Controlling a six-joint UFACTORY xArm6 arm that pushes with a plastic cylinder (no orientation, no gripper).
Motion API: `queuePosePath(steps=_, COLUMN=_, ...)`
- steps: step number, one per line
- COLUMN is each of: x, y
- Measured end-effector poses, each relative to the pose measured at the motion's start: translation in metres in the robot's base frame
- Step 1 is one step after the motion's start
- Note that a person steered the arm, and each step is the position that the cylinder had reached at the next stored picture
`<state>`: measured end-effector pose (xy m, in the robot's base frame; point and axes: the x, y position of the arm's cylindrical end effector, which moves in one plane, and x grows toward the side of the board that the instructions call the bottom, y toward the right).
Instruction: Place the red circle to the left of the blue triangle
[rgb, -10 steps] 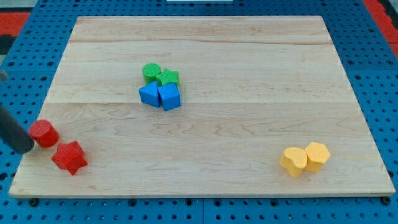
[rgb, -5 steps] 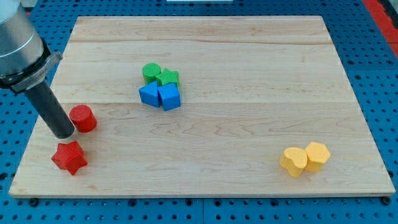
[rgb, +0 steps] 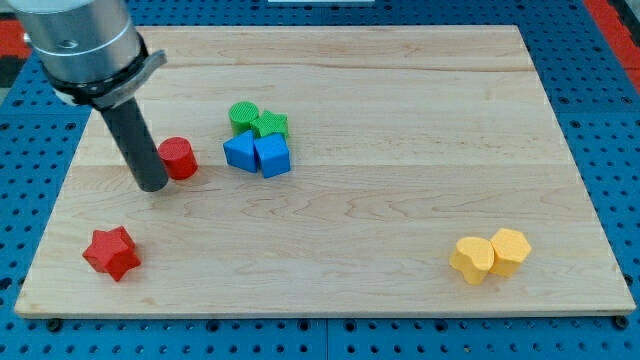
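The red circle (rgb: 179, 158) lies on the wooden board, a short gap to the left of two touching blue blocks. The left blue block (rgb: 240, 151) looks like the blue triangle; the right one (rgb: 273, 156) is blockier. My tip (rgb: 153, 185) rests on the board against the red circle's lower left side. The dark rod rises from it up and to the left.
A green circle (rgb: 242, 114) and a green star (rgb: 270, 125) touch the blue blocks from above. A red star (rgb: 111, 252) lies at the lower left. Two yellow blocks (rgb: 472, 259) (rgb: 509, 250) sit at the lower right. The board's left edge (rgb: 62, 190) is near the rod.
My tip has pushed the red circle up and to the right, from beside the red star near the left edge to just left of the blue blocks. The other blocks have not moved.
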<state>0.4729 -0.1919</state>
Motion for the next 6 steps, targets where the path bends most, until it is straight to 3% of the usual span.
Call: queuePosePath(steps=6, x=-0.050, y=-0.004)
